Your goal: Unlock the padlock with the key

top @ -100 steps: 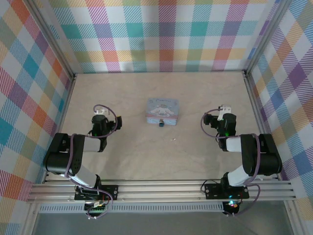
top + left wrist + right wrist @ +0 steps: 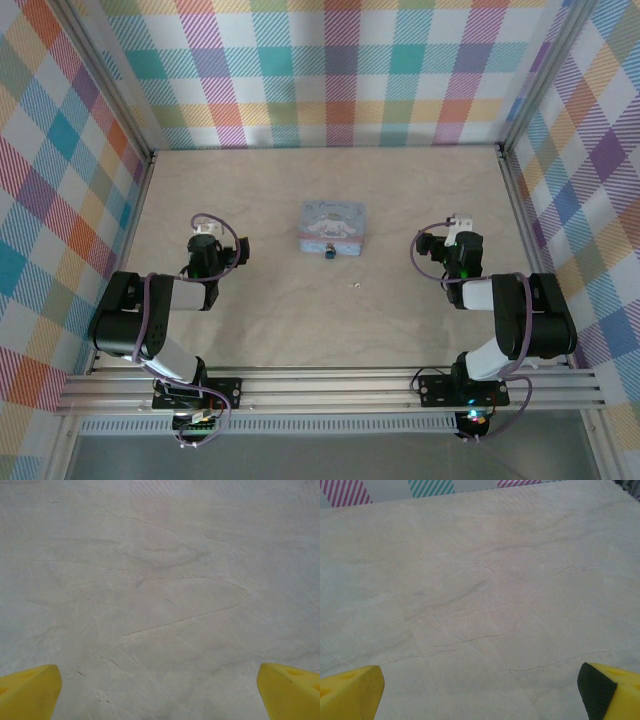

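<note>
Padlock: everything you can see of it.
The padlock is a tiny dark blue block, seen from above, sitting against the middle of the near edge of the light blue tin box. Its shackle is too small to make out, so locked or open cannot be told. Nothing grips it.

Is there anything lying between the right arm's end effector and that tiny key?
Nothing visible does. Just tabletop lies between the right end effector and the key; the padlock sits beyond the key, off that path.
</note>
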Robot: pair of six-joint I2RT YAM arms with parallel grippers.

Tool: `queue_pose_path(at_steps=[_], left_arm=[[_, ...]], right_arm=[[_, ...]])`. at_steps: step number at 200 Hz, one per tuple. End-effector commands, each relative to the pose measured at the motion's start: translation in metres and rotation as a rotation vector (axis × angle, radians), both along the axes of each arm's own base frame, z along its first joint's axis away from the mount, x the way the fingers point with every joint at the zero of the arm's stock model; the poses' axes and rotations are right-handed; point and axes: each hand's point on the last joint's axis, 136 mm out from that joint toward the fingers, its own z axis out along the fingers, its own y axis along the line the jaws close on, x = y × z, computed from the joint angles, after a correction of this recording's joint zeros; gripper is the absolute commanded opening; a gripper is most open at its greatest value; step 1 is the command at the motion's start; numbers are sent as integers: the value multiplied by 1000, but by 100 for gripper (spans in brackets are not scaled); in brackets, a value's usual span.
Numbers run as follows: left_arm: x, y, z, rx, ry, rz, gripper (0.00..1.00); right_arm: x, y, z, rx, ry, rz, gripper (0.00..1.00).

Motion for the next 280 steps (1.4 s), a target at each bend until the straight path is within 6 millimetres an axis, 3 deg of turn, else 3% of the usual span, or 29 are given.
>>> queue_pose_path(at_steps=[1, 78, 90, 116, 136, 152, 177, 209, 237, 280], left_arm=[[11, 2, 14, 2, -54, -10, 100], [9, 4, 18, -4, -67, 0, 100], [4, 9, 28, -4, -101, 31, 100], [-9, 18, 59, -5, -141, 82, 100], [-12, 19, 89, -42, -183, 101, 100], [-15, 16, 107, -130, -188, 118, 100], [-18, 7, 118, -314, -55, 167, 100], [-22, -14, 123, -497, 0, 130, 100], [-27, -33, 125, -628, 28, 103, 100], [-38, -77, 122, -759, 53, 35, 100]], right_arm=[[10, 0, 13, -10, -48, 16, 100], [9, -2, 14, -13, -57, 4, 100], [4, -11, 20, -7, -73, -56, 100], [-7, 0, 33, -32, -152, -2, 100], [-5, 1, 45, -27, -60, -4, 100], [-7, 10, 57, 3, -4, 32, 100], [-17, 19, 79, 80, 45, 36, 100], [-42, 52, 91, 175, 223, 102, 99], [-68, 94, 85, 184, 383, 193, 93], [-109, 163, 45, 109, 655, 335, 86]])
